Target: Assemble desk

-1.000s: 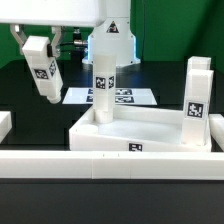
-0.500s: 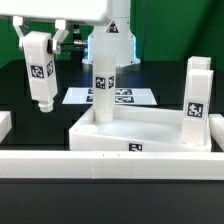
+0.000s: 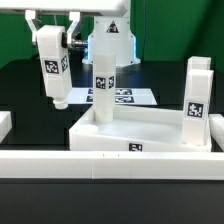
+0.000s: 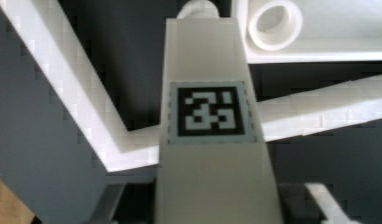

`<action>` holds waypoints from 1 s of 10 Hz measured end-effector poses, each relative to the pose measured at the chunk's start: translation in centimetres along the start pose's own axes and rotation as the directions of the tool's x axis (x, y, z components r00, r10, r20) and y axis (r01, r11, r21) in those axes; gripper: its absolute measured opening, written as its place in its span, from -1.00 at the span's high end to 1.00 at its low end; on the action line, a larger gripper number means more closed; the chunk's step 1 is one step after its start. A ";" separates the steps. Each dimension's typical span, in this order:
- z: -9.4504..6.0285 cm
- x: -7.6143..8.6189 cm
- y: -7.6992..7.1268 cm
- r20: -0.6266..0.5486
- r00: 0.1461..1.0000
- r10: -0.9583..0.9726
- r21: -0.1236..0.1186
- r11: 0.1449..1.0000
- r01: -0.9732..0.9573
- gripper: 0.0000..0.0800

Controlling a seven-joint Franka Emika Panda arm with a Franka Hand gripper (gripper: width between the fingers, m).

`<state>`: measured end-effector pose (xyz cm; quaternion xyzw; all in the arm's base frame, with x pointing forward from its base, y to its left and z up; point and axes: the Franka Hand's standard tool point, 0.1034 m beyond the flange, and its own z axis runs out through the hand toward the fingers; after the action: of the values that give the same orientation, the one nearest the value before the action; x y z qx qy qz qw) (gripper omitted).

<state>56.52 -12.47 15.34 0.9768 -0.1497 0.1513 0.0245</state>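
Observation:
My gripper (image 3: 50, 28) is shut on a white tagged leg (image 3: 53, 66). It holds the leg somewhat tilted in the air, above the table and just off the desk top's corner on the exterior view's left. The desk top (image 3: 150, 137) is a white rimmed tray with three more legs standing in it: one at the back corner (image 3: 103, 86), two on the exterior view's right (image 3: 197, 100). In the wrist view the held leg (image 4: 211, 110) fills the middle between my fingers (image 4: 325, 200). The tray's rim (image 4: 72, 95) and an empty round socket in its corner show beyond it.
The long low white rail (image 3: 110, 166) lies across the front. The marker board (image 3: 128, 97) lies behind the tray, before the robot's base (image 3: 108, 40). A white block (image 3: 5, 126) sits at the exterior view's left edge.
The gripper has carried the leg toward the exterior view's right, nearer the tray. The leg has gone from more tilted to less tilted.

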 end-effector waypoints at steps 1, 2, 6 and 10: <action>0.0 0.0 -0.2 0.000 1.000 -0.002 0.001 1.000 0.002 0.27; 0.0 0.3 -1.2 -0.005 1.000 -0.018 0.007 1.000 0.018 0.27; 0.2 1.9 -4.0 -0.047 0.997 -0.060 0.019 0.998 0.060 0.27; 0.2 2.1 -4.4 -0.212 0.974 -0.074 -0.021 0.997 0.071 0.27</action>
<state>59.85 -8.92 15.75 0.9596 -0.1114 0.2530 0.0523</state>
